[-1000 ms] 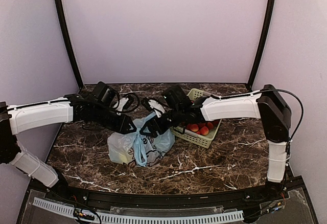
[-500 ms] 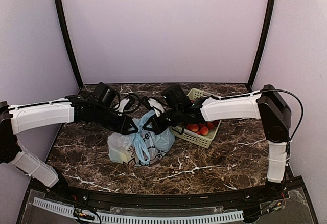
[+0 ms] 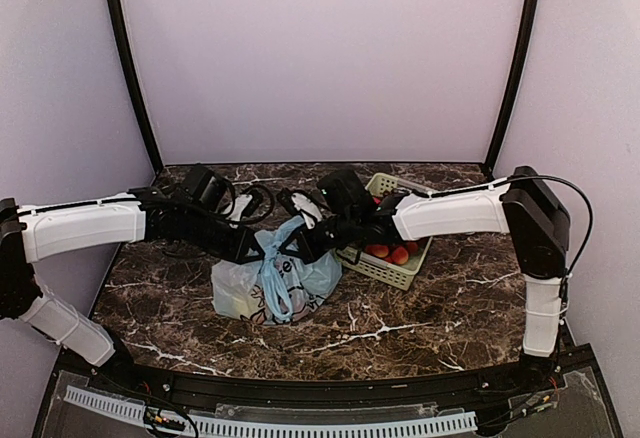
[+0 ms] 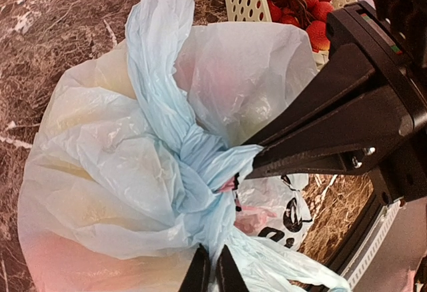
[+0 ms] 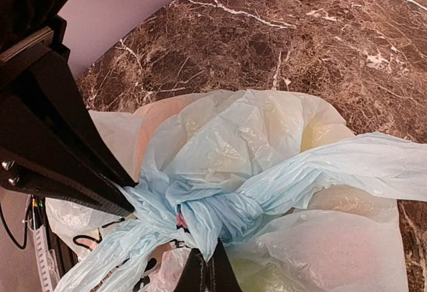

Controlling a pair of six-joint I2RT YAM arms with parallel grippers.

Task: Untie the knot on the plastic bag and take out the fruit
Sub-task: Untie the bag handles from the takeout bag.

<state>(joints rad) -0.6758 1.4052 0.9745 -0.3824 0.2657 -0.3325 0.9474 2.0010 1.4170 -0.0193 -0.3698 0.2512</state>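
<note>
Knot (image 4: 200, 179) is not yet undone, so nearly all the task remains. The left end effector (image 4: 212, 273) pinches a strand of film just below it; the right end effector (image 5: 202, 271) pinches film right at the knot's edge. The plastic bag (image 3: 250, 288) lies on the bench (image 3: 450, 308) beside the green basket (image 3: 400, 276), fruit (image 5: 323, 135) closed inside.

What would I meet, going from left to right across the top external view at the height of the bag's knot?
Left arm's white link, left tool, knot, right tool, pale green basket, right arm's black elbow.
</note>
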